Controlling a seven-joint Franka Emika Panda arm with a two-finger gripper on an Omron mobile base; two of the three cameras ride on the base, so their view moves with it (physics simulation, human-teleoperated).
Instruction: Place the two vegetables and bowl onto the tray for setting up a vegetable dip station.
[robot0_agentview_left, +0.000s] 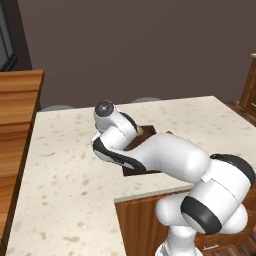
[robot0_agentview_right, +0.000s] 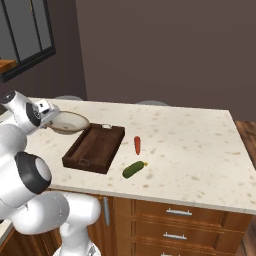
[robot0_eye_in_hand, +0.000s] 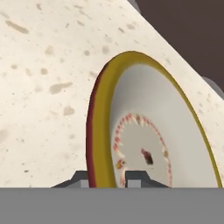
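1. Hand view, looking along the gripper (robot0_eye_in_hand: 107, 180): its two grey finger tips rise at the bottom edge, one on each side of the rim of a bowl (robot0_eye_in_hand: 148, 131). The jaws are closed to a narrow gap with the rim pinched between them, one tip on the outer wall and one on the inner face.
2. The bowl stands on edge in this view. It has a yellow-tan rim, a dark red outside and an off-white inside with a ring of small red and tan marks around its middle.
3. Behind the bowl lies a speckled cream counter (robot0_eye_in_hand: 39, 87), with a dark wall beyond its far edge.
4. From the right base view, the bowl (robot0_agentview_right: 69, 122) is held at the end of the white arm, just past the far left corner of a dark-brown wooden tray (robot0_agentview_right: 95, 148). Whether it touches the counter cannot be told.
5. The tray sits on the counter (robot0_agentview_right: 200, 145) near its front edge.
6. A slim red chilli (robot0_agentview_right: 137, 145) lies on the counter just right of the tray, apart from it.
7. A small dark-green cucumber (robot0_agentview_right: 134, 169) lies nearer the front edge, close to the chilli but not touching it.
8. From the left base view, the arm covers most of the tray (robot0_agentview_left: 148, 132), leaving its corners showing.
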